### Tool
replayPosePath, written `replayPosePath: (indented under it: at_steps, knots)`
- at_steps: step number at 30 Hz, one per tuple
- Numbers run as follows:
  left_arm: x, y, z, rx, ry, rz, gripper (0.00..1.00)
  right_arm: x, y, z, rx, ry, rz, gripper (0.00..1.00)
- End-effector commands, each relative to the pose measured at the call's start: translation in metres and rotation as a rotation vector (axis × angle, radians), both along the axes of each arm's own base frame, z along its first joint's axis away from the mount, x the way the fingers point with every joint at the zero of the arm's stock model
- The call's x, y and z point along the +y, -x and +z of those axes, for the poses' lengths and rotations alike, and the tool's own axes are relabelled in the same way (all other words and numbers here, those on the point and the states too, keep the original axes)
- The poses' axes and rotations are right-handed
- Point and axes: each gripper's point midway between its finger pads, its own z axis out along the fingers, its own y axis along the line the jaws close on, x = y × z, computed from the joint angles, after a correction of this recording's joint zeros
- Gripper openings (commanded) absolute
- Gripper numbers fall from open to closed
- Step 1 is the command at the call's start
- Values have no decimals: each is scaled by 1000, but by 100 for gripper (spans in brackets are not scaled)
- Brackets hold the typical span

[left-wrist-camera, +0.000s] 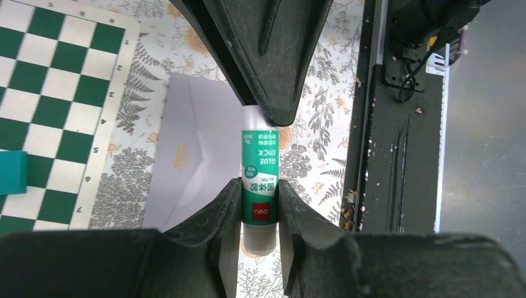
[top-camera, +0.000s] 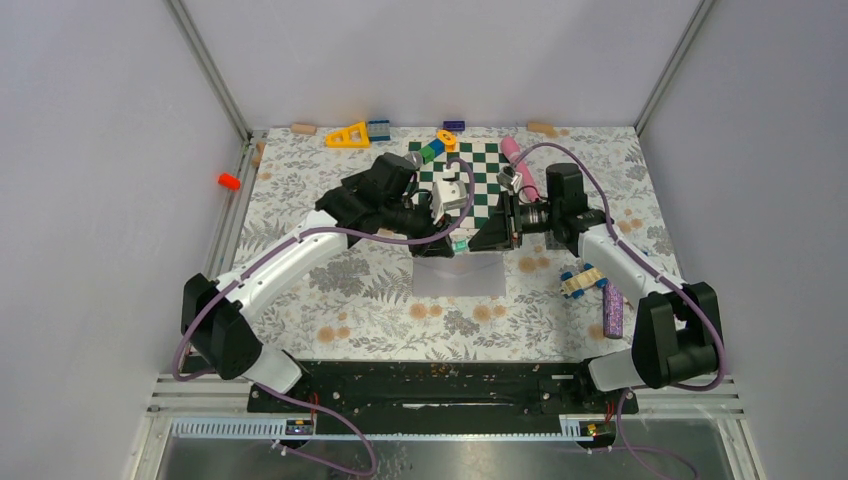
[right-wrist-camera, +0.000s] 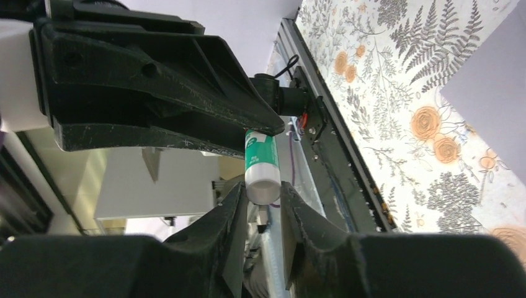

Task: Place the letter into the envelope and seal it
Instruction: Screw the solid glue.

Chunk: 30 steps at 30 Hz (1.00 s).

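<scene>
A green-and-white glue stick [left-wrist-camera: 260, 180] hangs in the air between both grippers, above the table's middle. My left gripper [left-wrist-camera: 260, 208] is shut on its green labelled body near the greyish end. My right gripper [right-wrist-camera: 263, 194] is shut on its white far end [right-wrist-camera: 263, 186]. In the top view the two grippers [top-camera: 447, 238] [top-camera: 492, 236] meet tip to tip over the envelope [top-camera: 460, 276]. The light grey envelope [left-wrist-camera: 186, 155] lies flat on the floral cloth below, with fold lines showing. I see no separate letter.
A green-and-white chessboard [top-camera: 490, 175] lies just behind the grippers, with a pink tube [top-camera: 518, 165] at its right. A toy car [top-camera: 583, 281] and a purple cylinder [top-camera: 612, 310] lie at the right. A yellow triangle [top-camera: 349, 135] and small bricks sit along the back edge.
</scene>
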Motion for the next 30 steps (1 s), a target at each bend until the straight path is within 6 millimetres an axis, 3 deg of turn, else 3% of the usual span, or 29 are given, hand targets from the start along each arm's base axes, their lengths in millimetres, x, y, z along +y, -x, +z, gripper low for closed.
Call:
replayPosePath:
  at_steps: [1,9,14,17,20,22,25,30]
  knots:
    - [-11,20,6,70,57,-116,0,2,13,20,-251,-24,80,21]
    - [-18,48,2,280,101,-265,0,-8,39,25,-743,-26,194,25]
    - [-19,52,5,353,135,-298,0,-16,61,17,-1075,-13,260,30]
    - [-18,53,5,375,144,-308,0,-19,67,9,-1213,6,280,43]
    - [-18,51,4,372,138,-300,0,-21,63,3,-1209,55,261,62]
    - [-18,44,3,343,117,-260,0,-22,56,4,-1116,105,214,74]
    - [-17,27,0,246,80,-166,0,-20,56,8,-912,125,172,78]
    - [-10,7,2,66,42,-40,0,-17,40,7,-559,170,70,78]
